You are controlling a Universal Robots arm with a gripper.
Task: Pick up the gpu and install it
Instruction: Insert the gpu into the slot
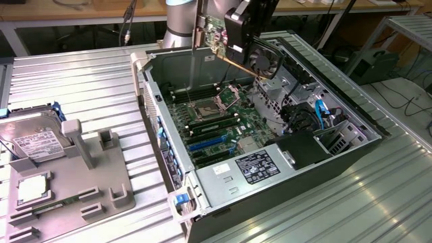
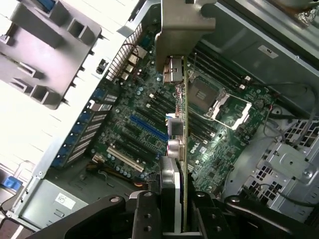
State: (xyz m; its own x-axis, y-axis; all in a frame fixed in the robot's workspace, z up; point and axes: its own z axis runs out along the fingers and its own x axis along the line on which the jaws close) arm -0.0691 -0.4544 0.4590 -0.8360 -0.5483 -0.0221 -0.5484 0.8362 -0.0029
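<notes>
In the exterior view, the gripper [image 1: 238,43] is hanging over the far end of the open computer case [image 1: 169,167], and its claw is clamping the gpu [image 1: 260,57]. The card is showing a green board with a black cooler and a round fan on one face. It is not touching anything in the case; it is floating above the far rim. Its long axis is lying tilted, with the end toward the exterior view's right sitting lower than the other end. Below it the motherboard [image 1: 216,126] is lying flat on the case floor, with the blue slots [image 1: 208,143] on its nearer part. The drive cage with cables [image 1: 314,114] is taking the room at the exterior view's right. On the exterior view's left, outside the case, a hard drive [image 1: 32,143] is resting in a grey fixture [image 1: 101,187].

In the wrist view, the gpu [image 2: 185,149] is showing edge-on as a thin green line, and the fingers [image 2: 145,216] are pressing it from both sides. Its long axis is running away from the gripper [image 2: 174,211] to the silver bracket [image 2: 183,30] at the far end. The card is hanging over the motherboard [image 2: 144,107], between a blue slot [image 2: 148,128] and the processor socket [image 2: 215,99], well above both.
</notes>
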